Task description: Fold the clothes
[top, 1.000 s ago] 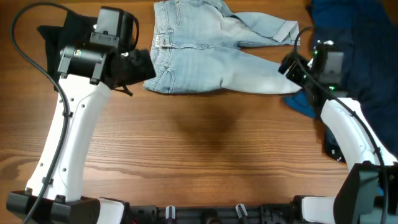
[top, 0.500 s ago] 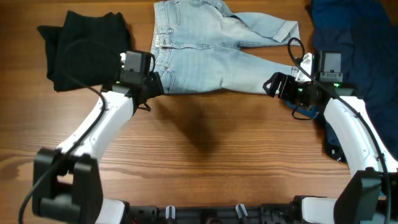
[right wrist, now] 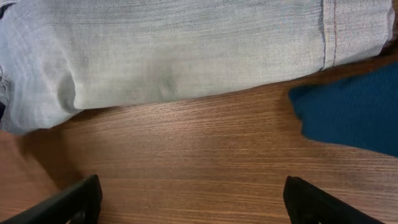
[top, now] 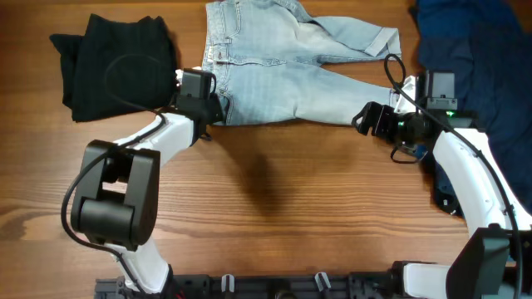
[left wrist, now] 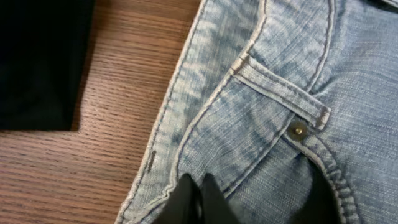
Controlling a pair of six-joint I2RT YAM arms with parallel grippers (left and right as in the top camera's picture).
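The right gripper (top: 364, 118) hangs with fingers wide apart over bare table (top: 274, 208), just short of the jeans' (top: 283, 75) nearer leg. The left gripper (top: 212, 108) sits at the waistband corner; its fingers are shut, but I cannot tell whether they grip the denim. The denim, pale faded blue, lies flat at far centre, its top edge cropped.

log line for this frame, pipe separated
stage: grasp | left gripper: closed, on jeans waistband corner, grip unclear | right gripper: open, over bare table short of jeans leg | black garment: beside waistband, apart
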